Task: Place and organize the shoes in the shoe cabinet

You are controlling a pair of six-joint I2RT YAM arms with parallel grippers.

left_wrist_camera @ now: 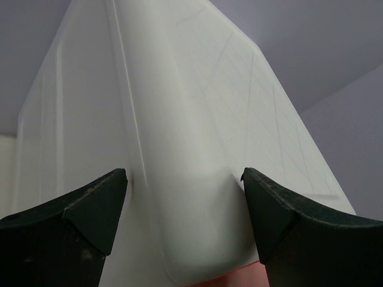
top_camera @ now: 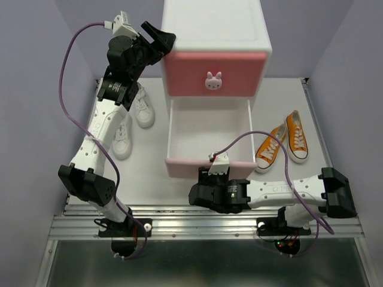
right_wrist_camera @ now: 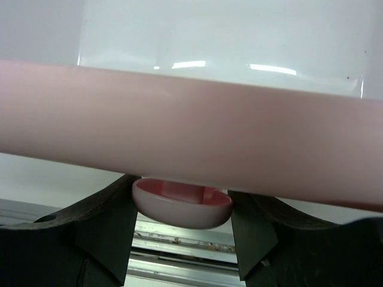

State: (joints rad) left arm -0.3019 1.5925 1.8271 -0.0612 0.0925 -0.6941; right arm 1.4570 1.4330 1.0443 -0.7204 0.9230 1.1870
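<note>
Reaching low, the right gripper (right_wrist_camera: 182, 206) clasps the drawer knob (right_wrist_camera: 182, 203) — left gripper (left_wrist_camera: 185, 197) spread astride the cabinet (top_camera: 215, 27) corner.

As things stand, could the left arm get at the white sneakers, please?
Probably yes: the white sneakers lie uncovered beside that arm, though its left gripper is open around the cabinet's corner and must back off first.

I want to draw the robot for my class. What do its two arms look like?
Both arms have white tube-shaped links joined by chunky black joints. A thin purple cable loops along each one. The left black two-fingered pincer and the right black pincer end in thick, wedge-shaped fingers. Each arm stands on a black base.
</note>
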